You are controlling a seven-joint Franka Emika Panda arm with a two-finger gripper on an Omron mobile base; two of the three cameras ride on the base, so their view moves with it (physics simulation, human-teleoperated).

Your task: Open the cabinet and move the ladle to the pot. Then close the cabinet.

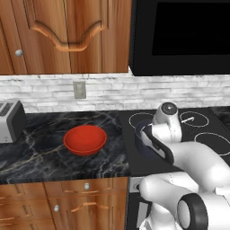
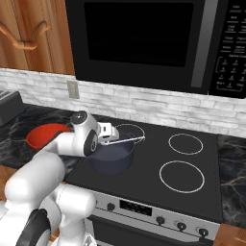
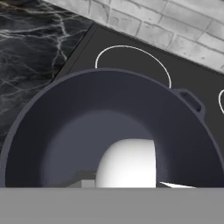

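Reddish-brown wood marks the cabinet (image 1: 67, 36) at the top of the left base view, its arched door shut with a small silver knob (image 1: 19, 53) at the left. Below it, a red bowl (image 1: 85, 139) sits on the black marble counter (image 1: 45, 148), with a toaster (image 1: 10, 120) at the far left. The white arm bends over the stove (image 1: 202, 130), and behind it the dark pot (image 1: 141, 139) stands on the front left burner.

In the right base view, the black microwave (image 2: 144, 38) hangs above the stove. The arm reaches over the pot (image 2: 113, 158), and the gripper (image 2: 111, 134) sits just above its rim. A thin pale rod, likely the ladle (image 2: 126, 140) handle, lies across the pot's top beside the hand. I cannot tell whether the fingers are apart or together.

In the hand view, the camera looks down at a slant into the pot (image 3: 65, 118). A white rounded shape, seemingly the ladle's bowl (image 3: 129, 162), is above the pot's floor.
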